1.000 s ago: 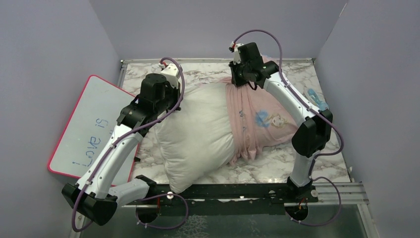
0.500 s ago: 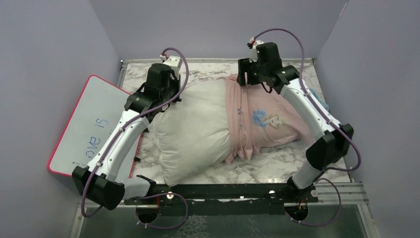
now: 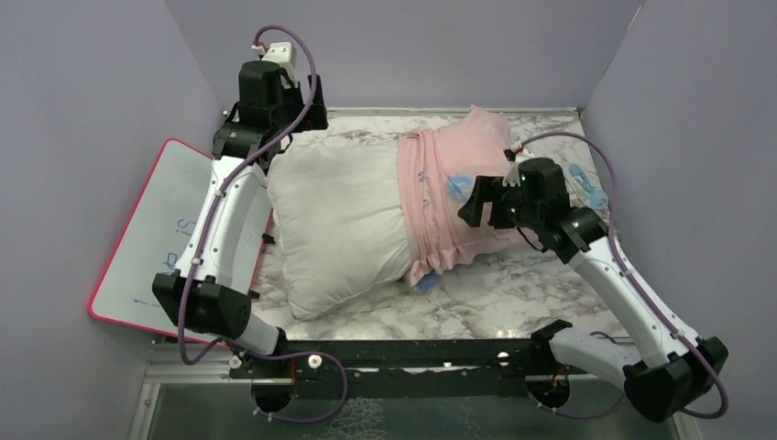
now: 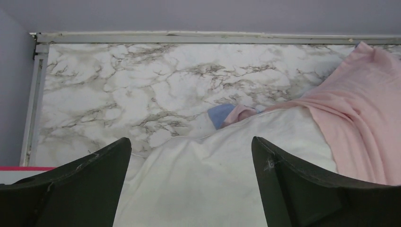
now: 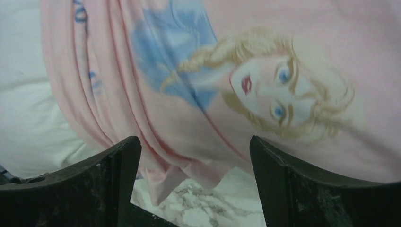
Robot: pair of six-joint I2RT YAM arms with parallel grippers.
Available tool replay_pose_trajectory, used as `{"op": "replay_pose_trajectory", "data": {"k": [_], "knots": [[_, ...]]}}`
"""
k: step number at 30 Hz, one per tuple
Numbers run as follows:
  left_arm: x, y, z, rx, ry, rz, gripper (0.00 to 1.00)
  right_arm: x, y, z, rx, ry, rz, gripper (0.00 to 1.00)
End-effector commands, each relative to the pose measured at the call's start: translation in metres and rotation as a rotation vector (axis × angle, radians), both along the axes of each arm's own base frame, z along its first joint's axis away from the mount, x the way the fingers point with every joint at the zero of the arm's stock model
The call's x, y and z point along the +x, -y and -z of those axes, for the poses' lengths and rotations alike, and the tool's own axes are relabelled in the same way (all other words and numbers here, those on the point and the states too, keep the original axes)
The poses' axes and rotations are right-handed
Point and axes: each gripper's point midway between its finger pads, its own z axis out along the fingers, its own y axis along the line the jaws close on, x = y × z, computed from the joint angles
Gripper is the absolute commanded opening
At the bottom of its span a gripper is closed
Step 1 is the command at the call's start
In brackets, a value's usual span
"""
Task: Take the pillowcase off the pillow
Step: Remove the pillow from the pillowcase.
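The pillow (image 3: 339,220) lies across the middle of the marble-patterned table (image 3: 513,302), its long side running from left to right. Its left half is bare white and its right half is inside the pillowcase (image 3: 449,174). The pillowcase shows its pale pink side upward and is gathered into folds along its open edge about halfway along the pillow. Its closed end rises to a point near the far edge of the table, and a small blue fold hangs out at the near edge of the bunched part. The left wrist view shows another blue scrap of the case peeping out where the far side of the pillow meets the marble. The left gripper (image 4: 190,142) is held high over the far left corner of the table, above the bare corner of the pillow. Its jaws are spread wide and there is nothing between them. The right gripper (image 5: 195,141) hangs over the covered half, and its camera looks straight onto the blonde princess print (image 5: 279,94) and the pink folds beside it. Its jaws also stand wide apart and grip no fabric. Whether its fingertips touch the cloth cannot be told. A pink-edged whiteboard (image 3: 156,229) with blue writing leans at the left edge of the table, partly behind the left arm. A small blue object (image 3: 586,188) lies near the right edge, and what it is cannot be told.
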Motion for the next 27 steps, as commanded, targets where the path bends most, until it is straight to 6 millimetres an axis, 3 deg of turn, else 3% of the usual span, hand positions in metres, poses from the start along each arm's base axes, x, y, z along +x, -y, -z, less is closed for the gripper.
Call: {"op": "replay_pose_trajectory", "data": {"k": [1, 4, 9, 13, 17, 24, 27], "knots": [[-0.029, 0.022, -0.04, -0.13, 0.062, 0.089, 0.99, -0.034, 0.005, 0.01, 0.16, -0.057, 0.099, 0.92], [-0.058, 0.036, -0.031, -0.219, 0.013, 0.15, 0.99, -0.053, 0.008, 0.022, 0.235, -0.094, 0.143, 0.95], [-0.111, 0.065, 0.005, -0.351, -0.11, 0.262, 0.99, -0.076, 0.009, 0.045, 0.304, -0.172, 0.175, 0.95], [-0.162, 0.103, 0.022, -0.389, -0.163, 0.361, 0.99, -0.092, 0.009, 0.065, 0.323, -0.215, 0.155, 0.95], [-0.212, 0.133, 0.056, -0.428, -0.242, 0.436, 0.99, -0.099, 0.009, 0.082, 0.333, -0.216, 0.142, 0.95], [-0.284, 0.169, 0.108, -0.443, -0.346, 0.506, 0.98, -0.104, -0.019, 0.095, 0.428, -0.223, -0.016, 0.93], [-0.309, 0.187, 0.117, -0.395, -0.356, 0.548, 0.98, -0.107, -0.033, 0.093, 0.491, -0.241, -0.082, 0.93]]}}
